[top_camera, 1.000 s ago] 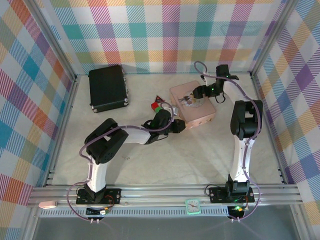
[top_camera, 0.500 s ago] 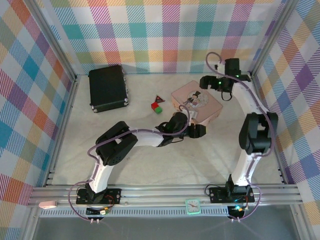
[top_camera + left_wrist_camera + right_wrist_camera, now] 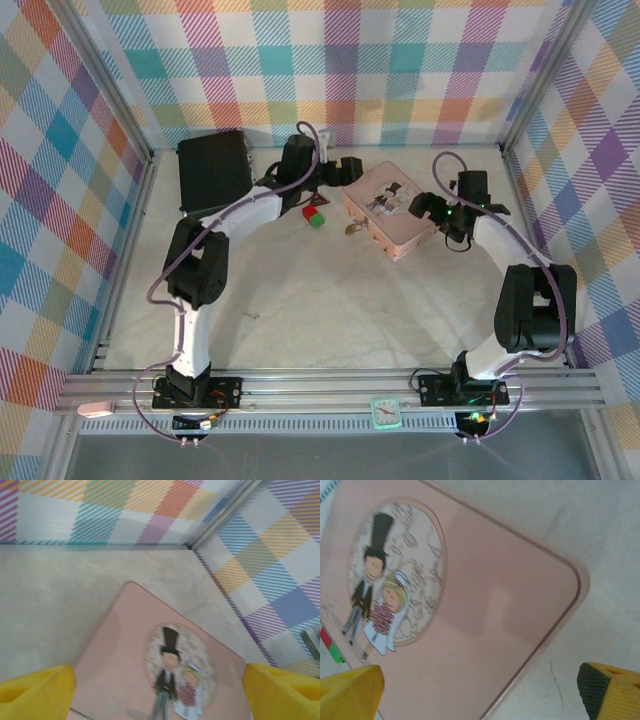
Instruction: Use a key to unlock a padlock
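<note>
The tiny brass padlock (image 3: 352, 228) lies on the table against the front left edge of the pink box (image 3: 388, 210). A thin dark sliver that looks like the key (image 3: 253, 316) lies far off on the table, front left. My left gripper (image 3: 352, 170) hovers at the box's back left corner. Its yellow fingers (image 3: 35, 690) stand wide apart, open, short of the lid picture (image 3: 180, 670). My right gripper (image 3: 420, 207) sits at the box's right side, also open, its fingers (image 3: 350, 692) spread over the box lid (image 3: 485, 610).
A black case (image 3: 213, 170) lies at the back left, under the left arm. Red and green blocks (image 3: 313, 213) sit just left of the pink box. Checked walls close in the table on three sides. A small clock (image 3: 386, 411) sits on the front rail.
My left arm swung from in front of the box round to its back left corner. My right gripper came from the back down to the box's right side. The box shifted slightly.
</note>
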